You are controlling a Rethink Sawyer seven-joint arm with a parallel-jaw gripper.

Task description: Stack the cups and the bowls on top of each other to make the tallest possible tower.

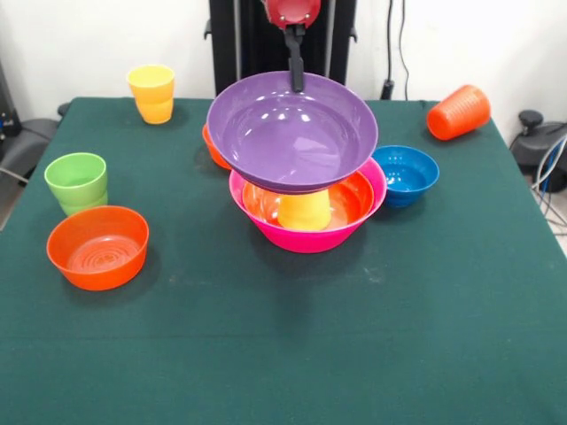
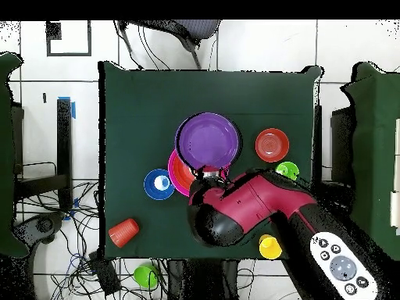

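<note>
My gripper (image 1: 297, 81) is shut on the far rim of the large purple bowl (image 1: 288, 133) and holds it tilted over the tower. The tower is the largest pink bowl (image 1: 310, 237) with a large orange bowl (image 1: 356, 197) inside it and a yellow cup (image 1: 306, 211) upside down in the middle. The purple bowl sits right above that cup; I cannot tell if they touch. In the overhead view the gripper (image 2: 211, 169) is at the purple bowl's (image 2: 208, 141) edge, over the pink bowl (image 2: 176, 176).
A small blue bowl (image 1: 405, 174) stands right of the tower and a small orange bowl (image 1: 213, 149) behind it. Another small orange bowl (image 1: 97, 246), a green cup (image 1: 77, 182) and a yellow cup (image 1: 151, 93) stand at the left. An orange cup (image 1: 458, 112) lies at the far right.
</note>
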